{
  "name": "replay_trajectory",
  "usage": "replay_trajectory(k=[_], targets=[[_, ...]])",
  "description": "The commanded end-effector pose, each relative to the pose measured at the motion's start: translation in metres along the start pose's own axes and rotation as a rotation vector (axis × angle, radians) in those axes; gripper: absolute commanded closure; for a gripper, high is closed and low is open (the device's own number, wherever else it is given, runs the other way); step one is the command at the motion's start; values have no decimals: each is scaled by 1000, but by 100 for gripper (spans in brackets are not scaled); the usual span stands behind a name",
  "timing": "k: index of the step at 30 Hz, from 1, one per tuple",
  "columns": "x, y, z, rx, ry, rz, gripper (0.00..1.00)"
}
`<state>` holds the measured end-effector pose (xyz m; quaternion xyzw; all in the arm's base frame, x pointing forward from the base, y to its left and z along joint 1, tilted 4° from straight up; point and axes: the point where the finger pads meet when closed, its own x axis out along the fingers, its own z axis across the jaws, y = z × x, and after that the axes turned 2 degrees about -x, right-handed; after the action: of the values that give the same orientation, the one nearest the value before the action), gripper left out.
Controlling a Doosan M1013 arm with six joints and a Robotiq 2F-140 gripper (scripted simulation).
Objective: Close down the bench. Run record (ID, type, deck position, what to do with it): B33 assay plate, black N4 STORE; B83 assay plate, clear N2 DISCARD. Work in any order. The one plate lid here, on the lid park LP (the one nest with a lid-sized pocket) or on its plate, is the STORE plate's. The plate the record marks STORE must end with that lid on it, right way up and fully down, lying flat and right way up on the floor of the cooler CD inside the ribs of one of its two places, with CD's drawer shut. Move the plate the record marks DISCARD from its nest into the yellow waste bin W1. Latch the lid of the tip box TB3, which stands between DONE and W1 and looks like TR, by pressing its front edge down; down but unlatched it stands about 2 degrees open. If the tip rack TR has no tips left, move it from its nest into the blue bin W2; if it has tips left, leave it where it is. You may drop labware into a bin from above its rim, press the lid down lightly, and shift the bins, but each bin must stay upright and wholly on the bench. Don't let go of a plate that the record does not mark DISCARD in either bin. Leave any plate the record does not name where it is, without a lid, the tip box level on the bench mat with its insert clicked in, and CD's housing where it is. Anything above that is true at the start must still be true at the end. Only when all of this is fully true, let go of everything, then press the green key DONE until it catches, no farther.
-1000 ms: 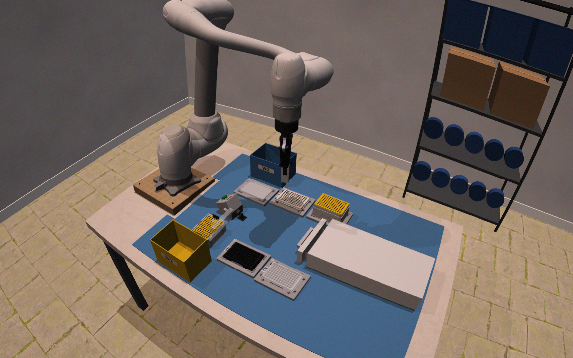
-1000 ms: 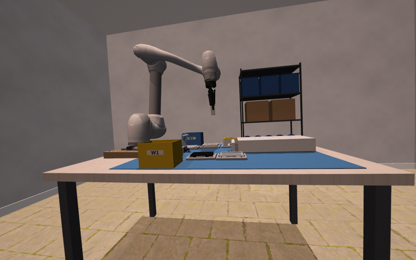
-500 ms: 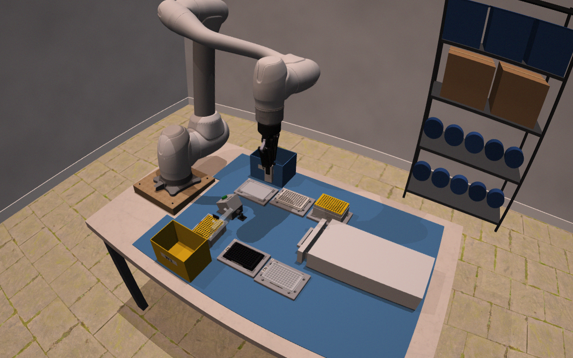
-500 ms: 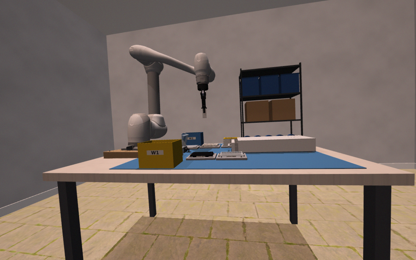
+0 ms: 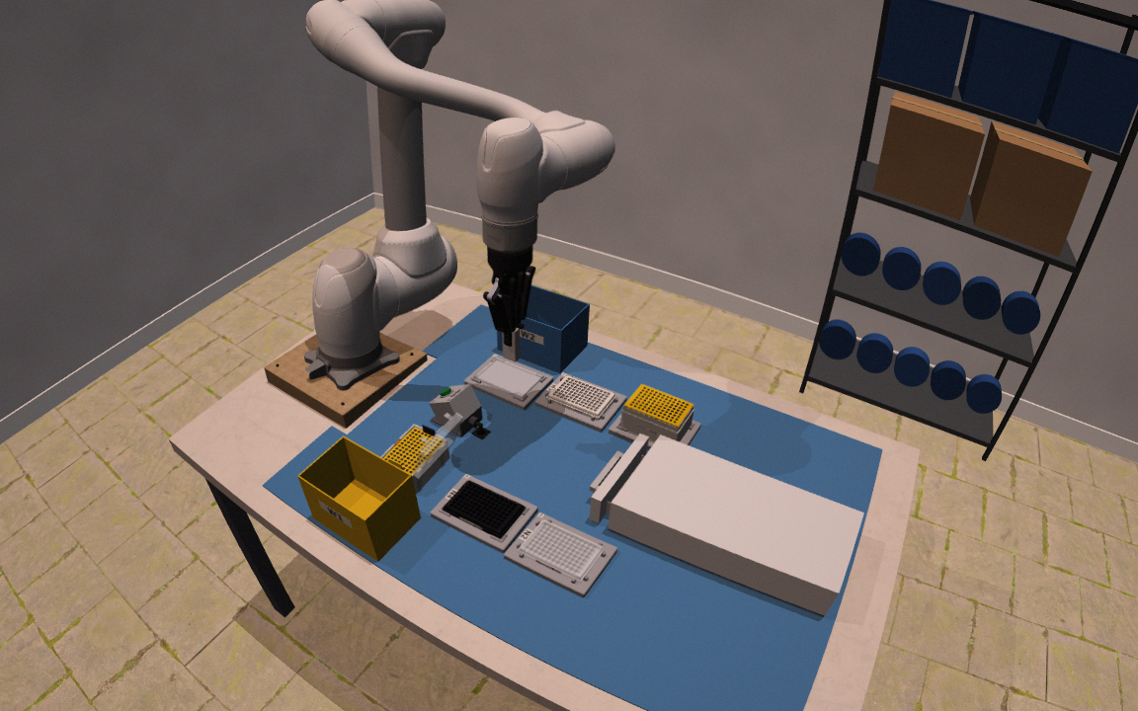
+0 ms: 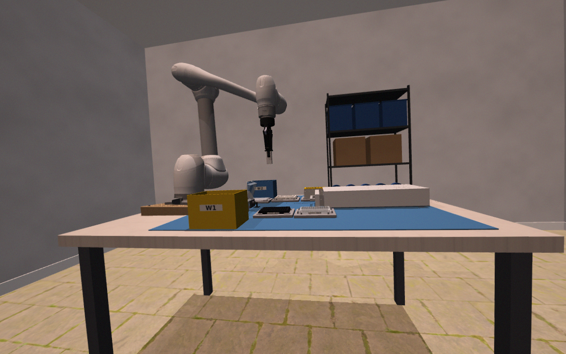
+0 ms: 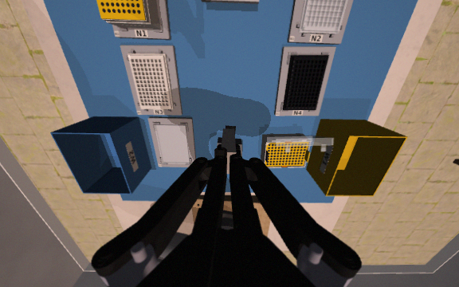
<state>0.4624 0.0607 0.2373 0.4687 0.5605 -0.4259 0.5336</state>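
Tip box TB3 [image 5: 415, 449] lid raised, end effector [image 6: 268, 160] closed empty, pointing straight down high above mat.

A lab bench: labelled plate nests [image 7: 150, 81] on a blue mat [image 5: 688, 609], tip racks [image 5: 660, 405], waste bins [image 5: 359, 495], a storage rack [image 5: 831, 291] behind.

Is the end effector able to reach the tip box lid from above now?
Probably yes. The end effector hangs shut and empty high over the mat, and nothing stands above the tip box beside the yellow bin.
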Motion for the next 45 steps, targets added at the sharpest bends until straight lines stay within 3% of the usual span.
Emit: replay_trajectory(k=[1,11,45], targets=[[0,-1,0,0,0,0,100],[1,-1,4,-33,0,0,100],[30,-11,120,-40,0,0,100]])
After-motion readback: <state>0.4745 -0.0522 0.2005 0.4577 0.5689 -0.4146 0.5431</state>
